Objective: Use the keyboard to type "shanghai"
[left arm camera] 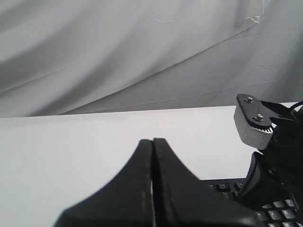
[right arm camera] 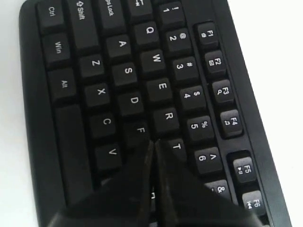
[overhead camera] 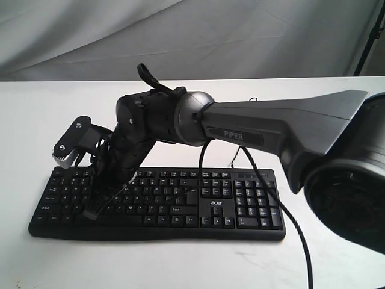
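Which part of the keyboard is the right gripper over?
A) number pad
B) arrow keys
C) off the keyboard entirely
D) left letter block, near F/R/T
D: in the right wrist view the shut right gripper hangs over the keyboard, with its tips between the F key and the T key.
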Controlling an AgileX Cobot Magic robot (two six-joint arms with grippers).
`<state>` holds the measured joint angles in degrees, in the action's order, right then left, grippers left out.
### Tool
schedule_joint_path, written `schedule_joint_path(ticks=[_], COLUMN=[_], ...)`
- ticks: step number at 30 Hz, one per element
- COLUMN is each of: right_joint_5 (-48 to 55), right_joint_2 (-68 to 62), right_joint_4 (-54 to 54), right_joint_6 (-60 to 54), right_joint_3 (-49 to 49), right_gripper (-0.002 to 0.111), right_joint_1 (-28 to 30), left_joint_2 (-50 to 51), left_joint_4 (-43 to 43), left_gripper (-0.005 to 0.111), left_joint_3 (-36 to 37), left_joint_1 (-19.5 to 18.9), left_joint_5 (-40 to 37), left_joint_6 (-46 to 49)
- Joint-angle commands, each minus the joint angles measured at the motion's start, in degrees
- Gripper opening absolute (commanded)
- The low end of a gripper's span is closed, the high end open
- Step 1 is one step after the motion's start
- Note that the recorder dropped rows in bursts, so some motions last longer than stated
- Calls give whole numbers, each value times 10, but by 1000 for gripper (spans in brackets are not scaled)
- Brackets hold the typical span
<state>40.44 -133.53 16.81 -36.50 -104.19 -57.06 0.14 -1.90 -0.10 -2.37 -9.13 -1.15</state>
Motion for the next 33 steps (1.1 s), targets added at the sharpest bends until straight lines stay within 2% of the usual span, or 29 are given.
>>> schedule_joint_path(ticks=[1,33], right_joint_5=[3,-2], right_joint_2=[0,-16], right_joint_4=[-3,7], right_joint_6=[-5,-11], right_joint_3=[-5,-5], right_gripper=[0,0], right_joint_1=[-2,-2], left_joint_2=[-1,-1], left_joint_4=[1,1], left_gripper=[0,0], left_joint_3=[1,1], left_joint_1=[4,4], left_joint_5=[3,3], left_joint_6=[-2,-2])
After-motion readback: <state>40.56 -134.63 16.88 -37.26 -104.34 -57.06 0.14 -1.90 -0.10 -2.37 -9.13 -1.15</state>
